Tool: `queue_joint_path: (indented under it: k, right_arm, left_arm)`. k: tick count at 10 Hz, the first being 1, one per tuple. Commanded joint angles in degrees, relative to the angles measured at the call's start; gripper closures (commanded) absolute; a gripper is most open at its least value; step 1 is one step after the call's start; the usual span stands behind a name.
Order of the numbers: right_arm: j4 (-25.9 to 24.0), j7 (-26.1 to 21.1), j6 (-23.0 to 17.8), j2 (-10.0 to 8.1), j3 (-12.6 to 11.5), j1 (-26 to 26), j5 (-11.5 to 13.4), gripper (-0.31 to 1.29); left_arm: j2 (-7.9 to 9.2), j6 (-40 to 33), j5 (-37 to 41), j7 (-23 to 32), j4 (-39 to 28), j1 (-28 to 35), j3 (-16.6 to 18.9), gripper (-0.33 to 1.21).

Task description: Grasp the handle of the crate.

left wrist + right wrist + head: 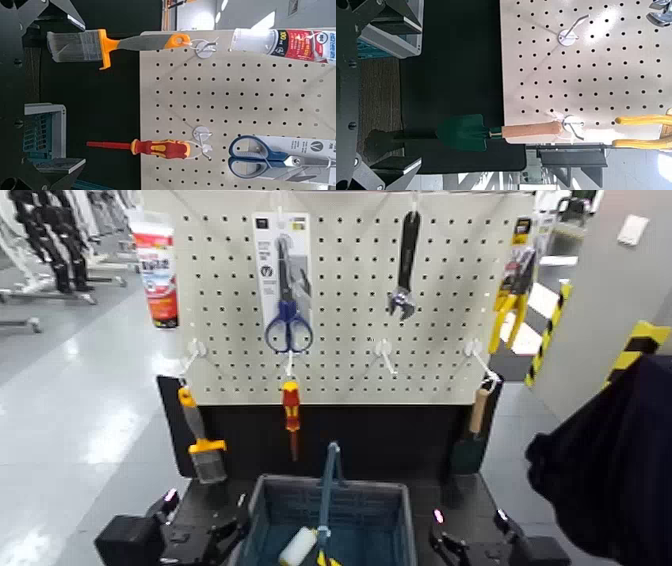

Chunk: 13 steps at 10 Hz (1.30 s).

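We are seeing the slatted plastic crate (385, 515) holding a white cylinder (298, 546), its thin handle (328, 480) standing upright. Our left gripper (205, 535) and right gripper (470, 545) are flanking it; their jaws are open.

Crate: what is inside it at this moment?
Inside the crate, a white cylindrical object lies beside the upright handle. The frame edge cuts off the crate's nearer part, so further contents cannot be seen.
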Motion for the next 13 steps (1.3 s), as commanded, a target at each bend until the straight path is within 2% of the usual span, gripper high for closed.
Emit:
queue_joint_path:
  k: [1, 4, 6, 7, 8, 10, 11, 13]
  right_arm:
    - [0.03, 0.08, -0.04, 0.09, 0.07, -0.03, 0.00, 0.14]
    - [0.12, 0.08, -0.04, 0.09, 0.07, -0.03, 0.00, 0.15]
    - [0.12, 0.08, -0.04, 0.09, 0.15, -0.03, 0.00, 0.15]
    - [0.20, 0.00, -0.04, 0.09, 0.24, -0.03, 0.00, 0.15]
    - [0.20, 0.00, 0.04, 0.09, 0.24, -0.12, 0.00, 0.15]
    - [0.20, 0.00, 0.13, 0.09, 0.24, -0.12, 0.00, 0.15]
    - [0.29, 0.00, 0.13, 0.09, 0.33, -0.12, 0.00, 0.15]
    - [0.38, 0.00, 0.13, 0.18, 0.33, -0.12, -0.09, 0.15]
  left_arm:
    - [-0.20, 0.09, 0.02, -0.25, 0.00, -0.06, 0.13, 0.13]
    - [-0.29, 0.88, 1.16, -1.57, 0.00, -0.23, 0.57, 0.13]
    - [-0.90, 6.59, 5.38, -7.19, -0.43, -2.26, 2.94, 0.13]
    - [0.07, 11.34, 10.56, -7.99, -1.23, -3.75, 3.03, 0.13]
    - [1.74, 16.70, 16.28, -11.41, -1.67, -6.12, 3.82, 0.12]
    - [2.88, 28.30, 27.44, -12.73, -3.34, -9.73, 7.07, 0.12]
    - [4.11, 32.52, 36.05, -12.38, -2.28, -11.40, 8.04, 0.12]
    - [5.16, 38.67, 48.53, -12.73, 2.38, -14.82, 8.22, 0.12]
